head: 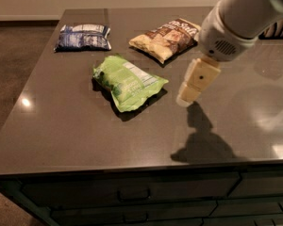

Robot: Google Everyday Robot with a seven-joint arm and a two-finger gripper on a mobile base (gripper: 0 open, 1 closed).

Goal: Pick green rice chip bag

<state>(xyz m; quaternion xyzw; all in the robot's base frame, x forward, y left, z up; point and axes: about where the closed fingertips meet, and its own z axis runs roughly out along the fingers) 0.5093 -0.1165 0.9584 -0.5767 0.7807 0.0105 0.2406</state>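
Observation:
The green rice chip bag (129, 82) lies flat near the middle of the dark grey counter (61, 131), its white label panel facing up. My gripper (187, 97) hangs from the white arm at the upper right, above the counter and a short way to the right of the bag, not touching it. It holds nothing that shows.
A blue-and-white bag (83, 36) lies at the back left. A tan-and-brown chip bag (166, 38) lies at the back middle, just behind the arm. A dark rack (280, 27) stands at the far right edge. Drawers run below the counter's front edge.

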